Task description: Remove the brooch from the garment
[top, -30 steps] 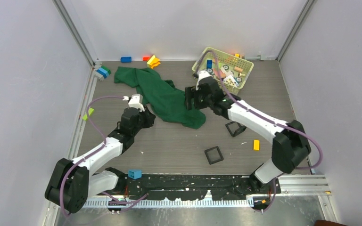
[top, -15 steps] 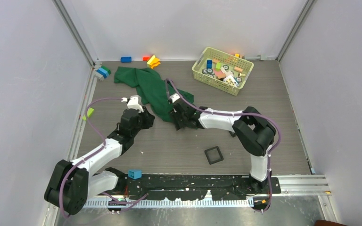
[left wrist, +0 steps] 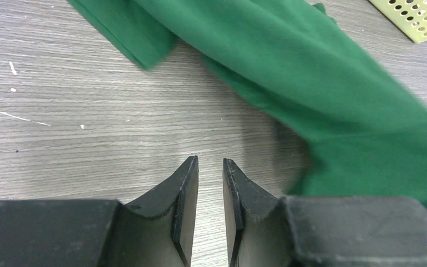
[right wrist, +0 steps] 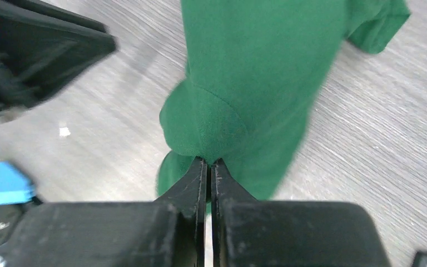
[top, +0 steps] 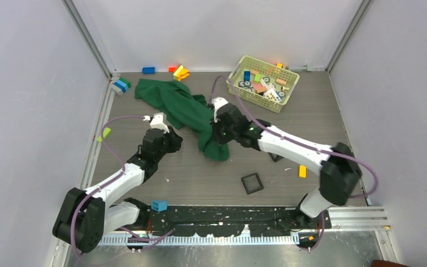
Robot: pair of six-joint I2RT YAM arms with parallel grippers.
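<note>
Moved, top view: the right arm [top: 294,147] has swung out of its folded pose. The near end of the garment [top: 180,105] has bunched into a heap where it lay flatter. The left arm [top: 122,175] has not shifted.
Garment, top view: it lies mid-tabletop [top: 211,178], running from the far left towards the centre, with the right jaws at its bunched near end.
Count, top view: one garment; two black square trays, one in the open [top: 252,183] and one half hidden by the right arm [top: 277,157]; one basket [top: 239,83] of small parts; at least six loose coloured blocks scattered around the edges.
Left jaws, left wrist view: they stand a narrow slit apart with nothing between them, low over bare tabletop [left wrist: 89,139]. The garment [left wrist: 311,83] is just ahead and to the right, not touched.
Right jaws, right wrist view: they are pressed together, pinching a raised fold of the garment [right wrist: 244,72], which hangs limp from the pinch.
Brooch: it cannot be made out in any view and is likely hidden in the folds or on the underside.
Handling, garment: it looks light, soft and shapeless, so it sags and slides when pulled. A pinched fold or hem is the place to hold it.
Handling, brooch: it is probably tiny and delicate, best taken by its body while the cloth beside it is held taut.
</note>
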